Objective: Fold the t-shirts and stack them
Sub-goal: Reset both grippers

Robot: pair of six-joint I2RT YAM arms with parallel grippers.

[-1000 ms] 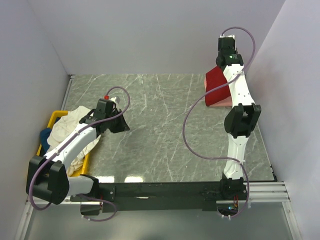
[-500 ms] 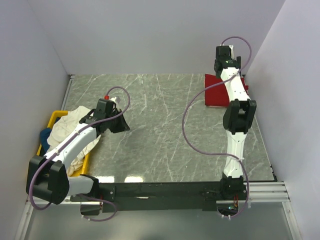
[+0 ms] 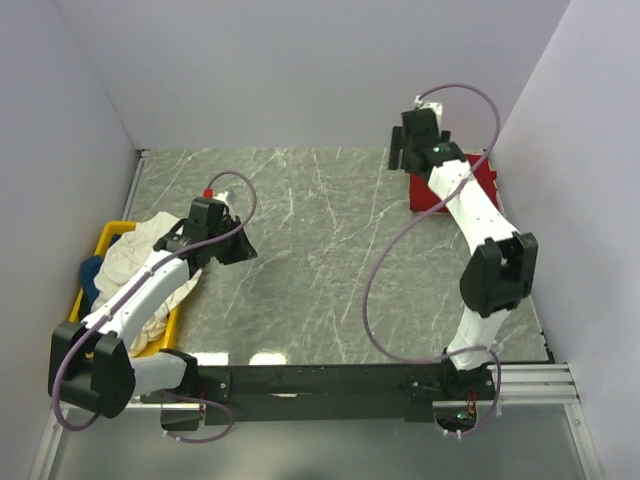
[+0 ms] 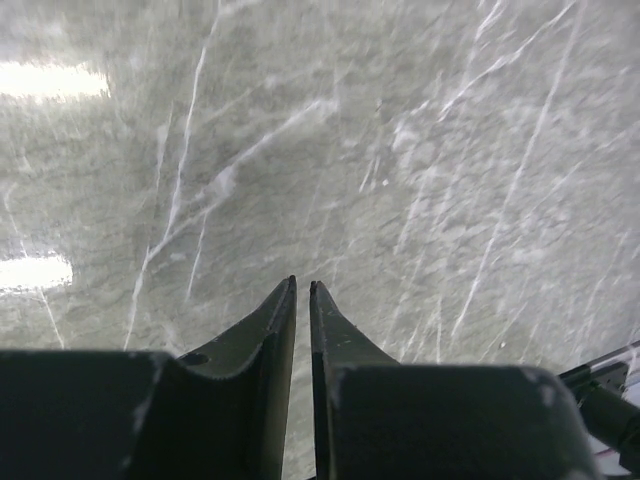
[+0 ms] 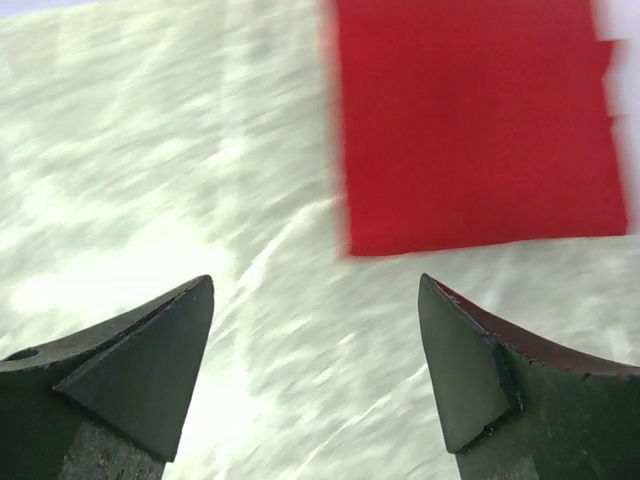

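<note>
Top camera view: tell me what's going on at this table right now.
Two robot arms are working through t-shirts. The right gripper hangs open and empty just beside a folded dark red t-shirt lying flat at the far right of the table. The left gripper hovers shut and empty over bare table next to the yellow bin, where a cream-white t-shirt and a blue one lie unfolded in a heap.

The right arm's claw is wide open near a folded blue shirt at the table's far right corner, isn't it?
Not blue: the folded shirt is red, as the right wrist view shows. The right gripper is wide open near it.
</note>
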